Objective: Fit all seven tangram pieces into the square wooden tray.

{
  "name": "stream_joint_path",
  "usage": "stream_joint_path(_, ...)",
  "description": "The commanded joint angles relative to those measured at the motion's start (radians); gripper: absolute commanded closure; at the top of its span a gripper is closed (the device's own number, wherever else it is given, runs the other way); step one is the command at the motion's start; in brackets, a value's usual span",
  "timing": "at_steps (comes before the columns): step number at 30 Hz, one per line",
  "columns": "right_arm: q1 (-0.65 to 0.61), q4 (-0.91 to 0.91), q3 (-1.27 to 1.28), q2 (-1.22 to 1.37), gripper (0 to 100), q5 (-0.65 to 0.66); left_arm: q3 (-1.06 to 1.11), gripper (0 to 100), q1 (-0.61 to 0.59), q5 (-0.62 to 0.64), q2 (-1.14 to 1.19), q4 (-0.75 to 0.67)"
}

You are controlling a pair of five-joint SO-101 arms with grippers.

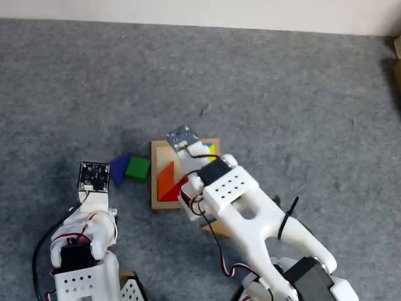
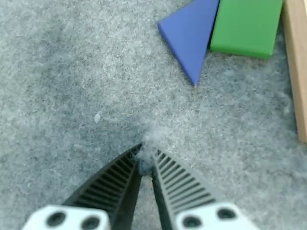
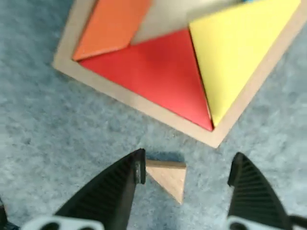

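Right gripper [image 3: 187,168] spread wide around wooden triangle [image 3: 169,177], just outside tray [image 3: 144,109].
Orange piece [image 3: 112,24], red triangle [image 3: 153,76] and yellow triangle [image 3: 235,52] are seated; blue triangle [image 1: 119,169] and green block [image 1: 138,168] are left outside at centre-left, near the almost closed, empty left gripper [image 2: 147,157].

Soft, even light covers the grey carpet [image 1: 282,81], and the shadows on it are faint and diffuse. A thin, darker shadow hugs one edge of the wooden triangle [image 3: 169,178].

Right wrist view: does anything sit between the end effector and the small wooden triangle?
Nothing visible does: the wooden triangle lies on bare carpet inside the open right end effector, just outside the tray.
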Motion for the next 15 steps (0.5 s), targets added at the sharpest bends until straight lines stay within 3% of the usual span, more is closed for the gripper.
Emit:
stream_joint_path(1,0.016,-0.061,0.062,-0.041,71.2,-0.02,0.019,99,-0.008,0.005,-0.005,-0.014)
stream_joint_path(6,0.01,-0.217,0.232,-0.041,71.2,0.034,0.019,99,-0.008,0.005,-0.005,-0.014)
stream_joint_path(15,0.01,-0.254,0.323,-0.041,71.3,0.043,0.019,99,-0.008,0.005,-0.005,-0.014)
